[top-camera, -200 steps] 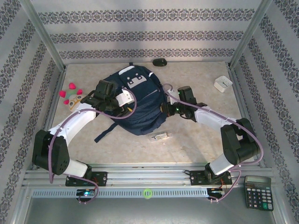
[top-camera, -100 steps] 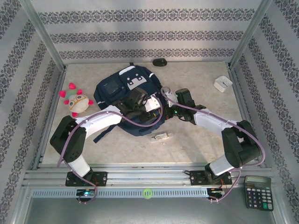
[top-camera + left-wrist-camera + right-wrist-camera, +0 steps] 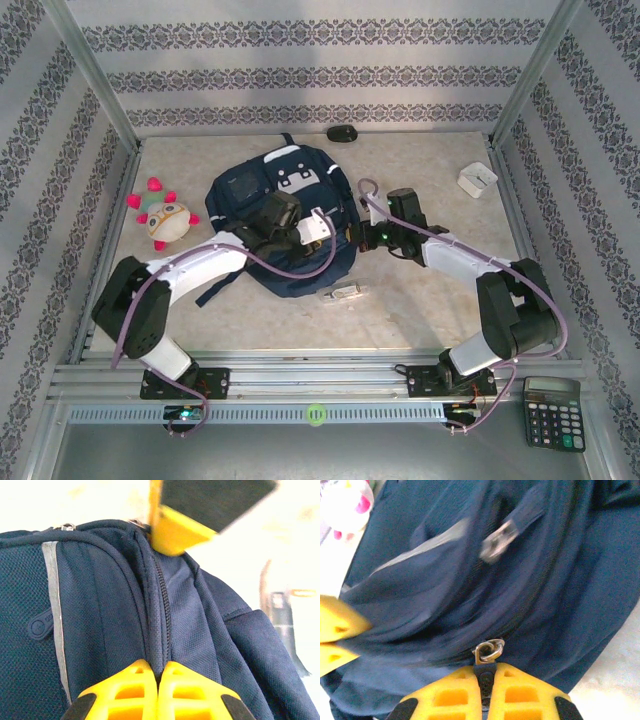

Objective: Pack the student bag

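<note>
The left arm (image 3: 200, 265) rises from its base to a raised elbow, then its forearm runs out to the right across the near part of the bag (image 3: 250, 190). The right arm (image 3: 460, 258) mirrors it, elbow out to the right and forearm reaching left, so the two wrists meet at the bag's right edge.

The left gripper (image 3: 158, 675) is clenched on the bag's fabric, pinching the fold along the zip line, which runs straight ahead from its fingertips. The right gripper (image 3: 487, 674) is clenched on the zip pull (image 3: 489, 652), whose metal ring stands just ahead of the fingertips. Each gripper has the other just ahead of it, a little to one side.

The bag lies flat under and ahead of both grippers. Its long axis runs near to far, tilted slightly, with the top loop and patched front pockets at the far end and a dark strap (image 3: 215, 290) trailing at the near left.

The top view gives the whole layout: a plush toy (image 3: 160, 215) well to the left of the left gripper and a white box (image 3: 477, 179) far off to the right of the right gripper. The wrist views give the grips themselves, which the wrists hide from above. The right wrist view also catches a blurred corner of the toy beyond the bag.
</note>
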You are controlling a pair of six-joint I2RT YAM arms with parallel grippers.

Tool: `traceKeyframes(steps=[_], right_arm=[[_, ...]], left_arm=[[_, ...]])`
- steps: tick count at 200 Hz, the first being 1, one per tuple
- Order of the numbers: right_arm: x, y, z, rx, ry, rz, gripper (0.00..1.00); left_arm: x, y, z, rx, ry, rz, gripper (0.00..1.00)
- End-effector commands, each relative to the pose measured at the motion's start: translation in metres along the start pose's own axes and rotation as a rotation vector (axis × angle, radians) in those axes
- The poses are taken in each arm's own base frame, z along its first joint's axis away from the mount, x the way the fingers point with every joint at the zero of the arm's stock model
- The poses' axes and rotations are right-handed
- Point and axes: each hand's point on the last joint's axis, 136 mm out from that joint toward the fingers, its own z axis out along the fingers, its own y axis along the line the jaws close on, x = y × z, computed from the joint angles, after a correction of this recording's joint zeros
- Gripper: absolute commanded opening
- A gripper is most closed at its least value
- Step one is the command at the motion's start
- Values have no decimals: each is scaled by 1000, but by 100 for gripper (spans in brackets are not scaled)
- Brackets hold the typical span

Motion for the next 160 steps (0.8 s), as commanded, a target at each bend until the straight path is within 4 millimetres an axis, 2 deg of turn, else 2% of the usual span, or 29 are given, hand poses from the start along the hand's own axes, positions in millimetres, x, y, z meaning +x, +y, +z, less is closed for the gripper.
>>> traceKeyframes(steps=[1,41,80,108,123,137,153,160], right_arm=[[-32,-41,0,94,-107,74,0],[-71,-77,12,155,-192,110,0],[-104,-112,29,212,-249,122,0],[-125,-132,27,243,-300,116,0],[-131,-134,26,232,-314,95,0],[-128,-132,26,215,-300,82,0],[-119,-116,28,142,-275,51,0],[-113,-106,26,100,-264,29,0]], left_arm=[[3,-40,-28,185,-33,96,0],[22,-50,-46,222,11,192,0],[26,-58,-54,251,8,250,0],[32,-62,-58,258,28,274,0],[34,-61,-61,247,32,282,0],[37,-58,-61,224,42,282,0],[38,-47,-61,173,39,240,0],[38,-43,-62,159,30,218,5]])
